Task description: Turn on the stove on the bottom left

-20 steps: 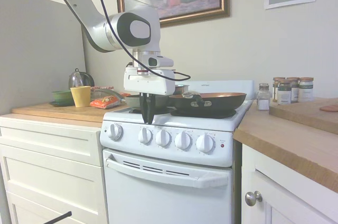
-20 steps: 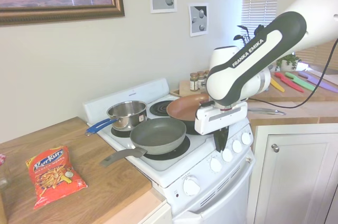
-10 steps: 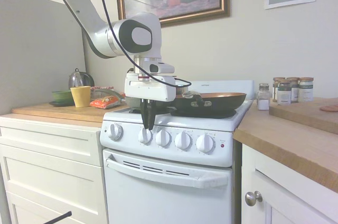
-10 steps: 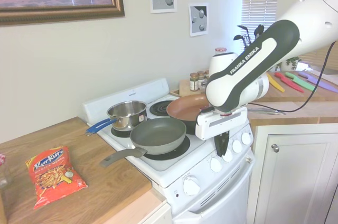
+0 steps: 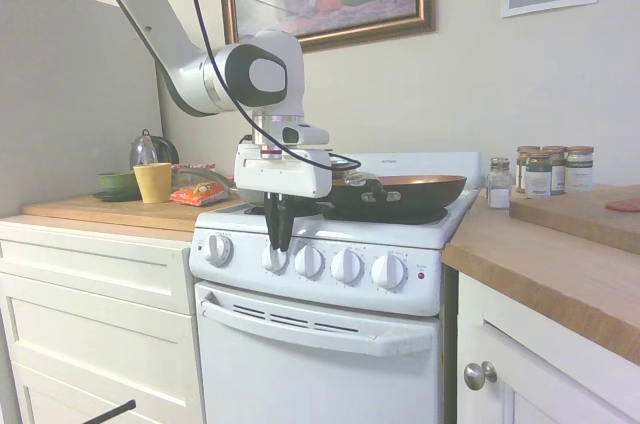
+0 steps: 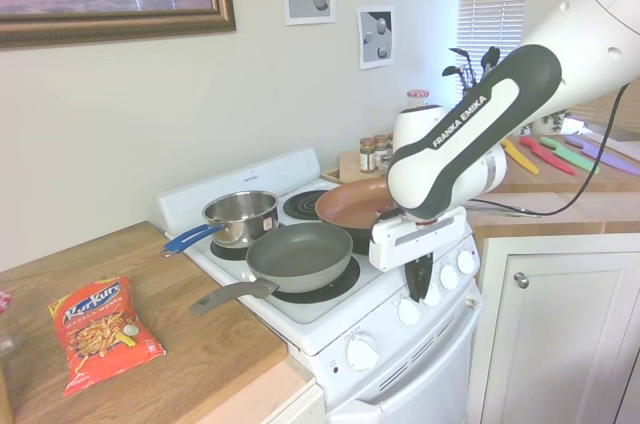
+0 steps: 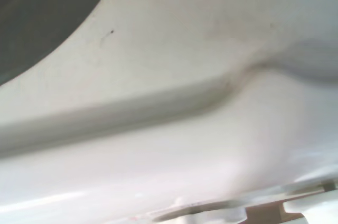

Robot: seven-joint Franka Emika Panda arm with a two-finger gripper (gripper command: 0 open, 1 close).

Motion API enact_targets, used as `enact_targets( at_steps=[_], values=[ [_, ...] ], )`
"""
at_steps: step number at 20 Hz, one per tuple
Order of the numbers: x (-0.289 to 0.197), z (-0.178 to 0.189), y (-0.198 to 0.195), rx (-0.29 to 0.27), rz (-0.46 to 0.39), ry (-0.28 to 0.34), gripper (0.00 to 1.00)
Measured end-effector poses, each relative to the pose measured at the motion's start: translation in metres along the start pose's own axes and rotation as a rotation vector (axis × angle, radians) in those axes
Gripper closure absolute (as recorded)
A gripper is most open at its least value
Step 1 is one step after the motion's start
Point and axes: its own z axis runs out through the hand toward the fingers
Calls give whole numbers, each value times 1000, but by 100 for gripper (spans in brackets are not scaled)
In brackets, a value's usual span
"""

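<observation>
**End effector at the second knob of the stove**

The end effector (image 5: 277, 240) points straight down at the front edge of the stove (image 5: 330, 324), its dark fingers drawn close together with their tips at the top of the second knob (image 5: 273, 258) from the left; whether they pinch the knob cannot be told. The front panel carries five round white knobs: one, the first knob (image 5: 218, 249), lies just to the left of the end effector, and three sit in a row to its right, followed by a small red light (image 5: 421, 275). Below the end effector runs the white oven door handle (image 5: 315, 326).

Three pans stand on the cooktop behind the end effector: a grey frying pan (image 6: 298, 254), a copper-coloured frying pan (image 6: 352, 203) and a steel saucepan (image 6: 240, 216) with a blue handle. On the desk left of the stove lie one orange snack bag (image 6: 100, 330), one yellow cup (image 5: 153, 182) and one green bowl (image 5: 118, 183). On the desk to the right stand several spice jars (image 5: 548, 171).

The wrist view shows mostly blurred white stove surface.
</observation>
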Motion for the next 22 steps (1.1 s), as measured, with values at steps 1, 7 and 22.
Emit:
enact_targets(
  at_steps=[1, 7, 22],
  values=[
    [-1, 0, -1, 1, -2, 1, 100],
    [-5, 2, -5, 2, -11, 2, 100],
    [-14, 3, -12, -1, -21, 5, 100]
  ],
)
